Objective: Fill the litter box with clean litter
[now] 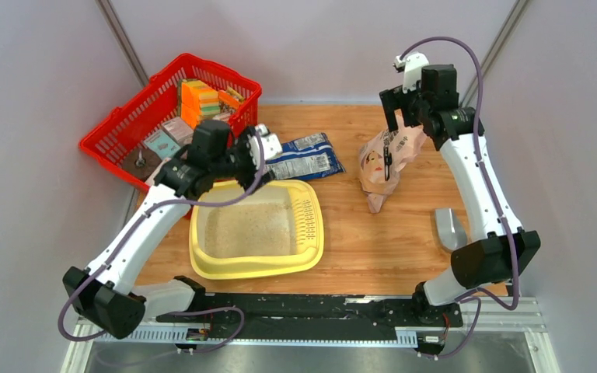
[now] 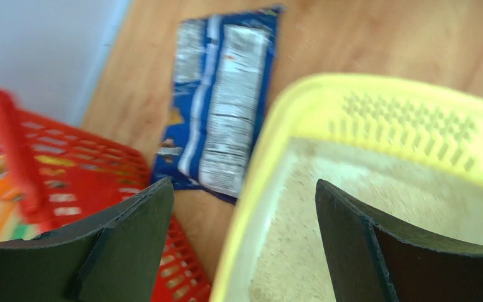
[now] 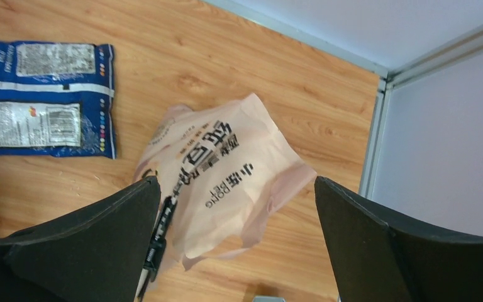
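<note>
- L gripper (image 2: 242,189): jaws wide apart, nothing held. Hangs over the middle of the box's far rim.
- R gripper (image 3: 236,182): jaws also spread wide, empty. It's up above the tan bag (image 1: 395,151), not touching it.
- Box sits on the table (image 1: 357,241), near-left of centre, in front of the L arm. Slotted strip is on its right side.
- Litter (image 1: 249,227): pale beige layer over the box floor.
- Tan bag: crumpled, on the far-right part of the table, well apart from the box. Thin black item on its side; can't tell what it is.
- Blue bag (image 1: 307,155): lies flat just past the box's far rim, btwn the basket (image 1: 120,132) and the tan bag.
- Basket: red, far-left corner, packets inside.
- Grey object (image 1: 449,227) near the R arm; can't tell what it is.
</note>
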Available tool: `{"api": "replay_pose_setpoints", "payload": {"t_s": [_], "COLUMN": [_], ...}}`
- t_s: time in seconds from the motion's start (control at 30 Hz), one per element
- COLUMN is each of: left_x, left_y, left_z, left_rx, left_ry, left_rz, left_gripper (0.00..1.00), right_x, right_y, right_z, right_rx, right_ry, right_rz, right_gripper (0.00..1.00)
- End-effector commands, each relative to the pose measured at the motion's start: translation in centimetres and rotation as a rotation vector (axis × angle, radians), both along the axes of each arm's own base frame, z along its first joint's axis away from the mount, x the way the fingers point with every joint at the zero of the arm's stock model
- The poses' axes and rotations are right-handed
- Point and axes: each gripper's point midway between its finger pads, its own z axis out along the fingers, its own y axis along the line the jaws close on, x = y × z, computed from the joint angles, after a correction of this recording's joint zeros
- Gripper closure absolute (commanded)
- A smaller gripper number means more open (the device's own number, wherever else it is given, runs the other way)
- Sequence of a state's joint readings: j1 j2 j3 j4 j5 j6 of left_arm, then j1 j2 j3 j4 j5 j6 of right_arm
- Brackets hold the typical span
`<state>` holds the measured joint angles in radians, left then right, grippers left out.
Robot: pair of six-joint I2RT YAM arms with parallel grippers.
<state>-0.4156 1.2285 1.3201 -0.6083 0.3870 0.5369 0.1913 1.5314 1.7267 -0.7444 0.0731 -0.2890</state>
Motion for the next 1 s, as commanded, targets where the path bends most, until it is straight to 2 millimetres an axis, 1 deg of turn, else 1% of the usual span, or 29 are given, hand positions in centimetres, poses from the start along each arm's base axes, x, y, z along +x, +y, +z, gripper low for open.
{"api": "replay_pose_setpoints", "payload": {"t_s": [0.0,0.07,0.1,0.13,0.17,0.2,0.23,0.27,0.3,0.33,0.37,0.4,0.5,0.6,0.67,0.7,0.77,0.8,0.83,0.87,0.93,0.97], "left_x": [-4.1,-4.7,-4.9,-4.9,-4.9,-4.8,-4.8,-4.8,-4.8,-4.8,-4.8,-4.9,-5.1,-5.1,-5.2,-5.2,-5.2,-5.1,-5.1,-5.0,-4.9,-4.8], "left_y": [-0.3,-0.4,-0.7,-0.8,-1.0,-1.1,-1.3,-1.4,-1.5,-1.6,-1.6,-1.6,-1.3,-1.0,-0.9,-0.8,-0.8,-0.8,-0.8,-0.9,-0.9,-0.9], "left_z": [-4.8,-5.9,-6.1,-6.2,-5.9,-6.0,-6.3,-6.1,-6.2,-6.3,-6.3,-6.3,-6.5,-6.8,-7.0,-7.0,-7.1,-7.0,-7.1,-7.1,-7.1,-7.2], "left_rx": [0.199,0.221,0.219,0.205,0.191,0.185,0.173,0.167,0.163,0.157,0.156,0.155,0.159,0.166,0.168,0.169,0.17,0.169,0.172,0.171,0.17,0.17], "left_ry": [-0.042,-0.034,-0.023,0.003,0.008,0.021,0.046,0.049,0.059,0.072,0.074,0.076,0.077,0.071,0.07,0.07,0.07,0.065,0.067,0.064,0.062,0.063], "left_rz": [-0.203,-0.212,-0.216,-0.205,-0.203,-0.195,-0.184,-0.183,-0.182,-0.177,-0.172,-0.172,-0.165,-0.153,-0.147,-0.146,-0.146,-0.147,-0.147,-0.147,-0.142,-0.14], "left_gripper": [0.1,0.1,0.1,0.1,0.1,0.11,0.11,0.11,0.12,0.12,0.12,0.12,0.12,0.12,0.12,0.12,0.12,0.12,0.12,0.12,0.12,0.12], "right_x": [-1.5,-1.1,-1.2,-0.5,-0.1,0.4,1.2,1.7,1.9,2.6,2.9,3.2,3.3,3.8,3.8,3.7,3.3,2.8,2.5,2.2,1.5,1.4], "right_y": [-2.9,-4.3,-4.5,-4.5,-4.5,-4.4,-3.8,-3.6,-3.4,-3.0,-2.8,-2.5,-1.3,-0.3,0.4,0.8,1.8,2.0,2.8,3.1,3.8,3.9], "right_z": [0.4,-0.8,-1.6,-1.5,-1.6,-1.5,-1.9,-1.9,-2.5,-3.7,-3.9,-4.8,-6.2,-8.3,-9.1,-10.1,-11.1,-12.3,-12.9,-13.5,-14.9,-15.1], "right_rx": [-0.004,0.032,0.046,0.087,0.099,0.106,0.124,0.143,0.165,0.184,0.208,0.216,0.245,0.269,0.253,0.252,0.247,0.249,0.258,0.263,0.265,0.263], "right_ry": [0.043,0.117,0.163,0.166,0.163,0.152,0.165,0.169,0.192,0.224,0.231,0.252,0.297,0.355,0.372,0.397,0.431,0.466,0.483,0.503,0.546,0.552], "right_rz": [-0.052,-0.1,-0.101,-0.095,-0.093,-0.085,-0.076,-0.081,-0.091,-0.092,-0.108,-0.111,-0.102,-0.122,-0.129,-0.132,-0.125,-0.133,-0.136,-0.135,-0.134,-0.134], "right_gripper": [0.01,0.04,0.06,0.07,0.07,0.07,0.07,0.08,0.08,0.08,0.08,0.07,0.07,0.07,0.07,0.07,0.07,0.07,0.07,0.08,0.12,0.15]}}
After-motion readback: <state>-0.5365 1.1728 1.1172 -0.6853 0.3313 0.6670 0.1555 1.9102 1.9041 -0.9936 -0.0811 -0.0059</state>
